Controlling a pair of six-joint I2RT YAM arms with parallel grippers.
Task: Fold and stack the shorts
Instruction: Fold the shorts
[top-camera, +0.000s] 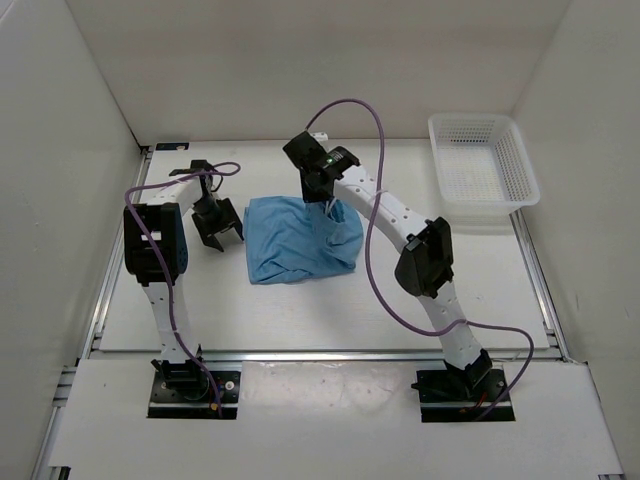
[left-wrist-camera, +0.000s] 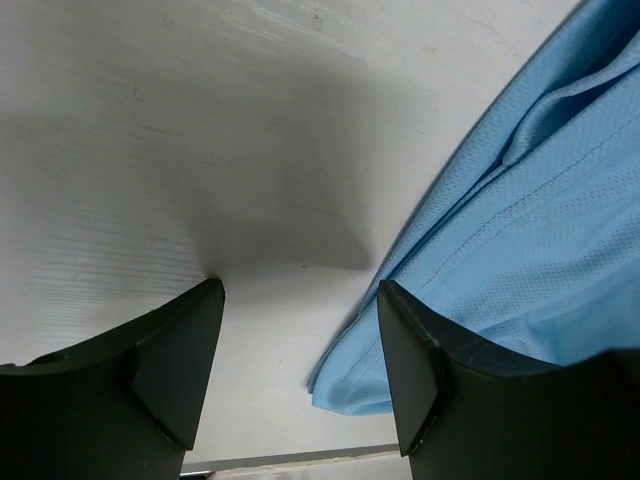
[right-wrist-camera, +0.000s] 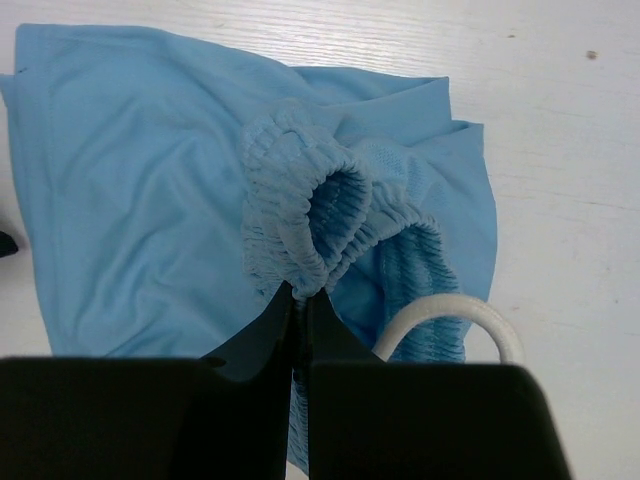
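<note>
One pair of shorts (top-camera: 300, 240), crumpled at centre of table (top-camera: 480, 290); right gripper (right-wrist-camera: 300, 295) fingers pinched tight on bunched waistband (right-wrist-camera: 300, 215); left gripper (left-wrist-camera: 300, 292) fingers spread wide, holding nothing, just beside left edge of shorts; basket (top-camera: 520, 165) at far right corner.

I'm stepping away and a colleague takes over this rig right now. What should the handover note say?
Left gripper: open, holding nothing, low over the table beside the left edge of the shorts.
Right gripper: shut on the waistband, at the far right of the cloth.
Shorts: mid-table, roughly gathered, right side bunched.
Basket: far right, untouched.
Done: waistband gripped.
Left: finish the fold, then stack.
</note>
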